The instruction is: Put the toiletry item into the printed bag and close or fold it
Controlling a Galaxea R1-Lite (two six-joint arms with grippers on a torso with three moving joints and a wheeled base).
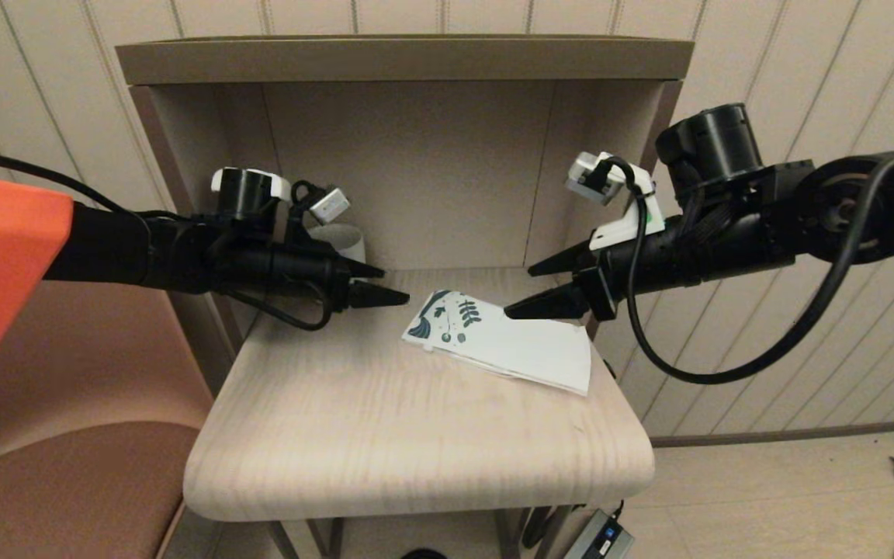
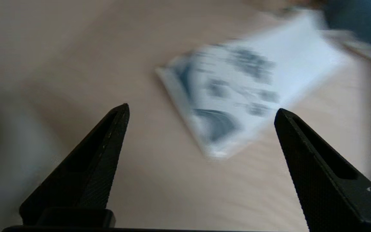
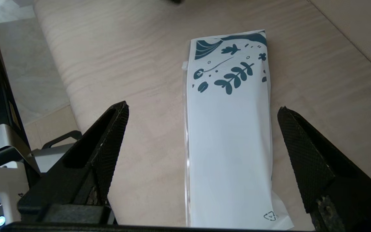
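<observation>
Bag status: printed bag (image 1: 503,340) lies flat on the wooden desk (image 1: 385,419), right of centre, folded over so a teal leaf-print strip shows at its left end and plain white covers the rest. I see my right tool (image 1: 526,290) hovering just above the bag's far right edge, fingers spread wide and gripping nothing. My left tool (image 1: 389,284) hangs to the bag's left, clear of it, equally wide and empty. White mug (image 1: 341,242) stands behind the left tool. I cannot see the toiletry item.
</observation>
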